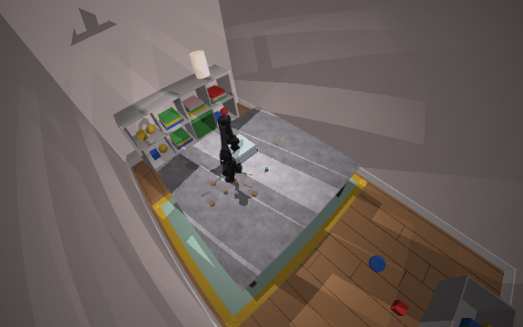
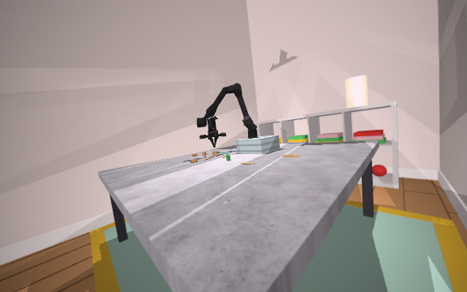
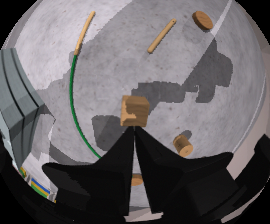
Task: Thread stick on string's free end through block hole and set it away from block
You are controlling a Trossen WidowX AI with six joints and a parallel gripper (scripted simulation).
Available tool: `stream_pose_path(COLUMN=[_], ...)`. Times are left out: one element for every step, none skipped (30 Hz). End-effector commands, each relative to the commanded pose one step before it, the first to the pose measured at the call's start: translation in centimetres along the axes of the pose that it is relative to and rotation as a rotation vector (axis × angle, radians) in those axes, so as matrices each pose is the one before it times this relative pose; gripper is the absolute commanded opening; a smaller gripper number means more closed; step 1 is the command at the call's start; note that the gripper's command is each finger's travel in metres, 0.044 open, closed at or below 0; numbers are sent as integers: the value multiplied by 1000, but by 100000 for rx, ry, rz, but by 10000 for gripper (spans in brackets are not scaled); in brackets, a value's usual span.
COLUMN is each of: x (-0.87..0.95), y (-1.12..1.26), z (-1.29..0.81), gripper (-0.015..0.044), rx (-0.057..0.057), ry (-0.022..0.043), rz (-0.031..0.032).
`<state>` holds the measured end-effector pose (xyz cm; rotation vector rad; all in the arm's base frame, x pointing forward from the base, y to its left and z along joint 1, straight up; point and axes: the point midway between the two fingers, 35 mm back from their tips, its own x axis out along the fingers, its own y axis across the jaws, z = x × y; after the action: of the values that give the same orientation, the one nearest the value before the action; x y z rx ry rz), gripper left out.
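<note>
The gripper [image 3: 134, 137] hung above the table [image 2: 258, 195] with its fingers shut tight and, as far as the view showed, nothing between them. The stick [image 3: 85, 32] lay apart on the table, at the end of the green string [image 3: 74, 106]. The block [image 3: 134, 110] sat just past the fingertips.
</note>
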<state>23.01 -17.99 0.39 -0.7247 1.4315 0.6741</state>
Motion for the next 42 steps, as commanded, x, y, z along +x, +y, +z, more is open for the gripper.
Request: stream_pose_path(x=[-15,-22,-13,2,16,31,46,49,35,12,0,0,0,0,0,0,0,0,0,0,0,0,0,0,0,0,0,0,0,0,0,0,0,0,0,0,0,0,0,0,0,0], y=[502,693,928,1023,1104,1171,1224,1048,639,215,0,0,0,0,0,0,0,0,0,0,0,0,0,0,0,0,0,0,0,0,0,0,0,0,0,0,0,0,0,0,0,0], z=[926,1117,1248,1131,1007,878,745,513,259,78,0,0,0,0,0,0,0,0,0,0,0,0,0,0,0,0,0,0,0,0,0,0,0,0,0,0,0,0,0,0,0,0], gripper=[53,79,105,131,157,184,210,236,263,289,315,341,368,394,420,440,440,440,440,414,387,361,335,309,282,256,230,204,177,151,125,120,120,120,120,120,120,120,120,120,120,120], rx=[2252,2746,3307,3307,3307,3306,3306,2744,1646,549,0,0,0,0,0,0,0,0,0,0,0,0,0,0,0,0,0,0,0,0,0,0,0,0,0,0,0,0,0,0,0,0], ry=[-79,-89,-87,-64,-41,-19,2,17,17,7,0,0,0,0,0,0,0,0,0,0,0,0,0,0,0,0,0,0,0,0,0,0,0,0,0,0,0,0,0,0,0,0], rz=[153,157,193,195,195,192,188,150,87,29,0,0,0,0,0,0,0,0,0,0,0,0,0,0,0,0,0,0,0,0,0,0,0,0,0,0,0,0,0,0,0,0])
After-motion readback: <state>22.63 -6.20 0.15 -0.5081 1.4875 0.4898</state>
